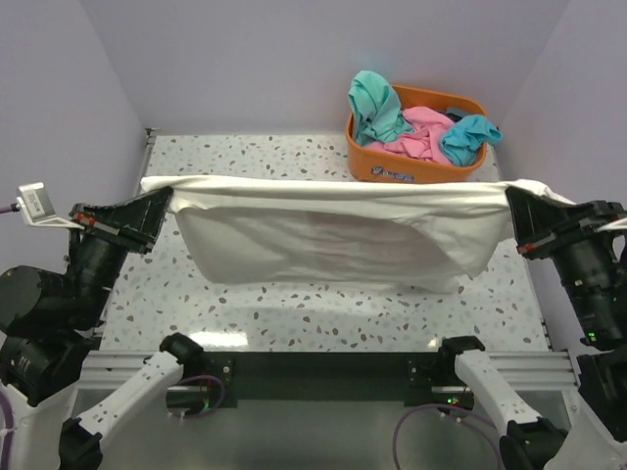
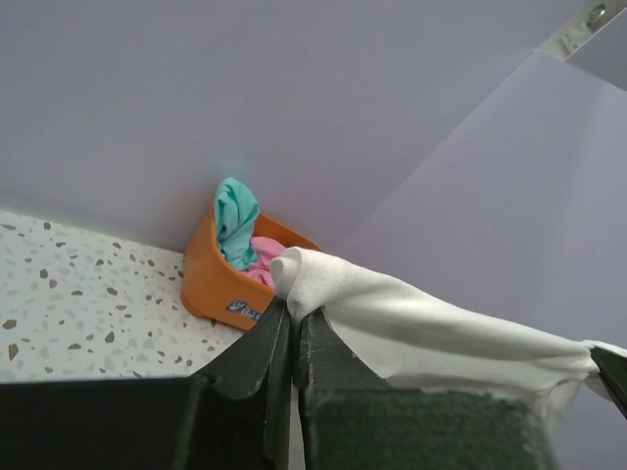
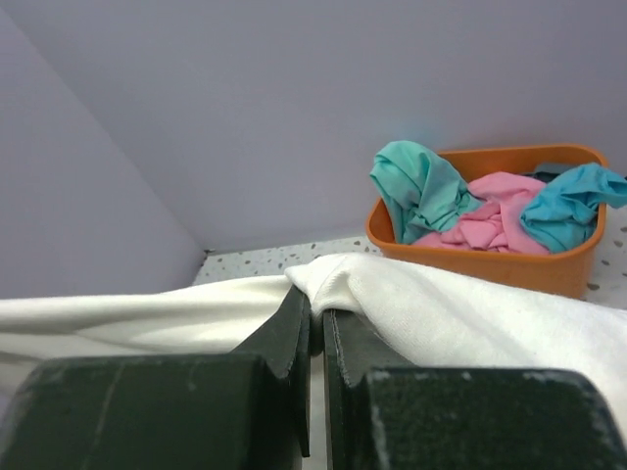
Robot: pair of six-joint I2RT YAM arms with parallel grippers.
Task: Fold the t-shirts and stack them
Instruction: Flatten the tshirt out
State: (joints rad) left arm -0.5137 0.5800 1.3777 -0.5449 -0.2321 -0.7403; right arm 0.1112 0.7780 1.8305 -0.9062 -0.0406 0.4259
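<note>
Table point(image 1: 294, 305): one white shirt point(image 1: 323, 233), one basket point(image 1: 364, 162)

An orange rectangular plastic basket point(image 1: 411, 168) with a small label on its front stands at the far right of the white speckled terrazzo-pattern worktop point(image 1: 294, 304), near the pale lavender back wall point(image 1: 245, 59).

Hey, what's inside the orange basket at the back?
The orange basket holds crumpled cloth: a teal piece spilling over its left rim, a pink piece in the middle, a bluer teal piece at right. Anything beneath them is covered.
</note>
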